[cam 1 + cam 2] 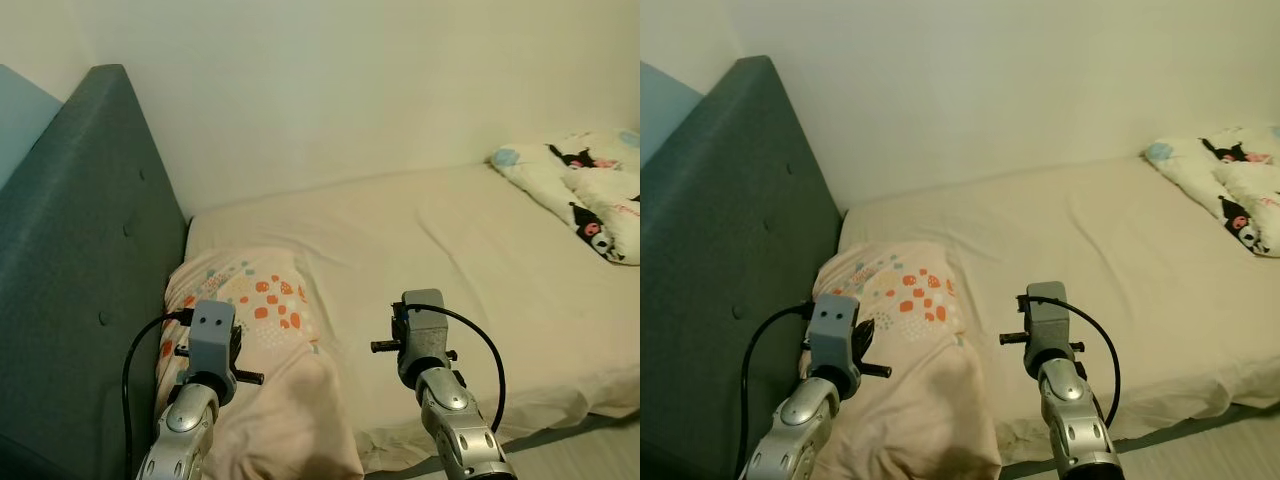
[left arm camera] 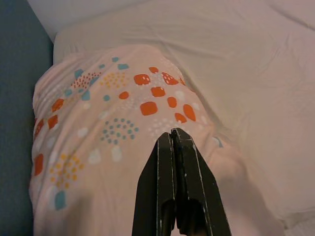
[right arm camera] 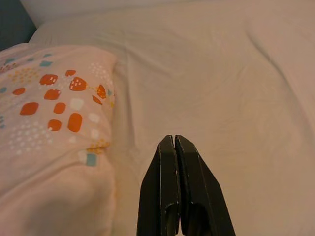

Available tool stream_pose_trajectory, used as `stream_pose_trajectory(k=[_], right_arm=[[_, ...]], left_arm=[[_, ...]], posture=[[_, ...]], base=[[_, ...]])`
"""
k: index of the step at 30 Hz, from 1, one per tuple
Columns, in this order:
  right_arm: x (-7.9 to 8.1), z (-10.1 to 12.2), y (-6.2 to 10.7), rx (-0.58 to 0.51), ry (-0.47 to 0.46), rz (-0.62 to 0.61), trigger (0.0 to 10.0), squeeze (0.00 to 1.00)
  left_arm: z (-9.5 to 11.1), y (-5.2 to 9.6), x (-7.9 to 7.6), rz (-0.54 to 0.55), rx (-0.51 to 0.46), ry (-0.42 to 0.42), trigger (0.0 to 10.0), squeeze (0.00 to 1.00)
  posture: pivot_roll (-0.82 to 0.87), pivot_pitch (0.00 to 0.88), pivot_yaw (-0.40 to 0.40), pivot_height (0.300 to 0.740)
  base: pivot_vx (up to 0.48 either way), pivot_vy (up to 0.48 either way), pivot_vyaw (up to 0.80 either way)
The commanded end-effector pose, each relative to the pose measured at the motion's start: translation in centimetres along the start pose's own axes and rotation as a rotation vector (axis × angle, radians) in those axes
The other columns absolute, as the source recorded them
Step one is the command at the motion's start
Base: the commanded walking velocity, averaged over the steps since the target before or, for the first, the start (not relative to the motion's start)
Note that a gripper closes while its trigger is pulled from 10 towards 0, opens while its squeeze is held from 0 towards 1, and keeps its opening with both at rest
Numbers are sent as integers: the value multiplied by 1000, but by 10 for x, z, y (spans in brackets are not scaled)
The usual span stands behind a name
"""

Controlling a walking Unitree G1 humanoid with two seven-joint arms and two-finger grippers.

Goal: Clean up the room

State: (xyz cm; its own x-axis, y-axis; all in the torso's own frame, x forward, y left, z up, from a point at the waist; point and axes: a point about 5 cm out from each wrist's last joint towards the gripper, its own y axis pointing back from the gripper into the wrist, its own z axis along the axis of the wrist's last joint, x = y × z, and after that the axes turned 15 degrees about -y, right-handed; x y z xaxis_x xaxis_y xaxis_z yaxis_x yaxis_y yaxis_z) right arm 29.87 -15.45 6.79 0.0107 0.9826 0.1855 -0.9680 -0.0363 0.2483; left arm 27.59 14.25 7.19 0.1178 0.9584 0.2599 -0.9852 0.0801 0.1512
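A pink pillow (image 1: 262,296) with orange, teal and white spots lies at the head of the bed, against the headboard. My left gripper (image 2: 172,132) hovers above the pillow's patterned top, shut with nothing in it. My right gripper (image 3: 174,138) is also shut and empty, held over the bare cream sheet (image 3: 221,88) just beside the pillow's edge. Both silver arms, the left arm (image 1: 205,380) and the right arm (image 1: 435,380), reach forward from the bed's near side. A folded quilt (image 1: 590,185) printed with black-and-white cartoon figures rests at the far right of the bed.
A grey-blue padded headboard (image 1: 85,230) stands along the left. A plain pale wall (image 1: 350,90) runs behind the bed. The mattress edge and a strip of floor (image 1: 590,450) show at the lower right. The wide cream sheet (image 1: 450,250) lies slightly wrinkled.
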Motion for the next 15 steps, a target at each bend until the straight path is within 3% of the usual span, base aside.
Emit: stream_pose_trajectory(k=[1,15], right_arm=[[2,-1,2,7,-5,5,10000,0],[2,-3,3,16,-6,5,10000,0]], left_arm=[[-4,3,1,4,23,-6,10000,0],[-5,3,2,3,36,-13,10000,0]], posture=[[-84,86,41,740],[-81,88,43,740]], base=[[0,-304,0],[0,-357,0]])
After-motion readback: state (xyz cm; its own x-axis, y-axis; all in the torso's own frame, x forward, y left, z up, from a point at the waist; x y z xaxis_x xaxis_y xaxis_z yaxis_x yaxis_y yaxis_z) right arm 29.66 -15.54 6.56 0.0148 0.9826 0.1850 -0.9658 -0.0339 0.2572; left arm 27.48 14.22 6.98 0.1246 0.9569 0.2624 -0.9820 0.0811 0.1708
